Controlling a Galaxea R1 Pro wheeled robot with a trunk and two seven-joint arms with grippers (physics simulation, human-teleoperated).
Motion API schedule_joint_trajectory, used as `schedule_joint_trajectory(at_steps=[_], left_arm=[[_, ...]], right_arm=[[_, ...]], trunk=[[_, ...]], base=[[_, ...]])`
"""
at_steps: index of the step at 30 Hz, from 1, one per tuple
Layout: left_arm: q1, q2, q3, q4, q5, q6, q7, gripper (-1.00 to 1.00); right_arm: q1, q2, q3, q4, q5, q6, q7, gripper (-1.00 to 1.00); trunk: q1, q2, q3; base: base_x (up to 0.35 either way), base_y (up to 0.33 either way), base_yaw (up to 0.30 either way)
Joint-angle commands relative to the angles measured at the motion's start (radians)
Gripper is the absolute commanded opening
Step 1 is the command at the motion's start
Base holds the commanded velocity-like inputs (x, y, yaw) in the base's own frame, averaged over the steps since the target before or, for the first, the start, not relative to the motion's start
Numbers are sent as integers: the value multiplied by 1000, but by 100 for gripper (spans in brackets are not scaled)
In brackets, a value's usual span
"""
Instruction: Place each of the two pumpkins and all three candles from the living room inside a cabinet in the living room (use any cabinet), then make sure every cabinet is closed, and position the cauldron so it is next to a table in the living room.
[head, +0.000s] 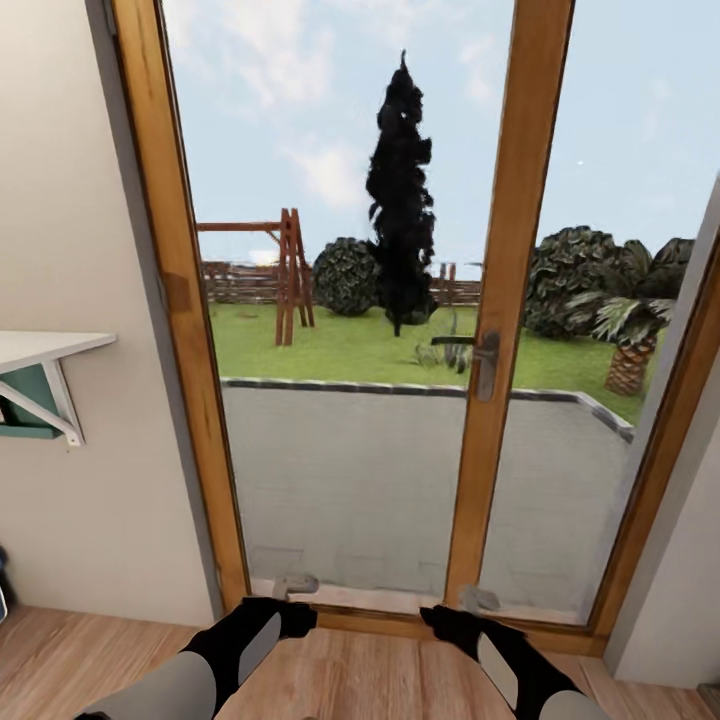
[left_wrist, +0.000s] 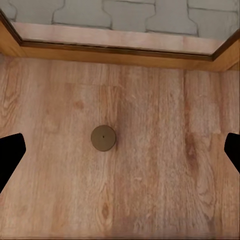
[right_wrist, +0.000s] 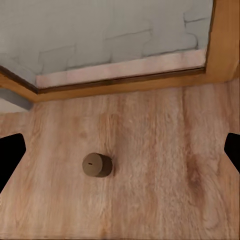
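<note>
I face a tall glass door with a wooden frame (head: 497, 330) and a dark lever handle (head: 470, 345). Both arms hang low in front of it over the wooden floor. My left gripper (head: 292, 617) is open, with its black fingertips (left_wrist: 10, 152) spread wide and nothing between them. My right gripper (head: 442, 618) is open as well, its fingertips (right_wrist: 10, 155) wide apart over bare floorboards. A small round brown candle stands below the left gripper, and the same candle shows below the right one.
A white wall shelf on a bracket (head: 45, 355) juts out at the left. The beige wall (head: 90, 200) stands left of the door, and a grey wall edge (head: 680, 560) at the right. Outside lie a paved terrace (head: 400, 480), lawn and trees.
</note>
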Motion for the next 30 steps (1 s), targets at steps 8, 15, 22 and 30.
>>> schedule_joint_trajectory(at_steps=[8, 15, 22, 30], left_arm=[[-1, 2, -7, -2, 14, 43, 6, 100], [-1, 2, -7, -2, 15, 41, 1, 100], [-1, 2, -8, -2, 15, 47, 0, 100], [-1, 2, -5, -2, 16, 51, -3, 100]], right_arm=[[6, -12, 255, -33, -6, 15, 379, 100], [74, -30, 267, -293, -7, 141, 608, 100], [247, -106, 260, -852, -8, 431, 634, 100], [283, -157, 258, -1000, -15, 476, 638, 100]], trunk=[[0, -1, -1], [0, -1, -1], [0, -1, -1], [0, -1, -1]], base=[[9, 0, 0], [0, 0, 0], [0, 0, 0], [0, 0, 0]])
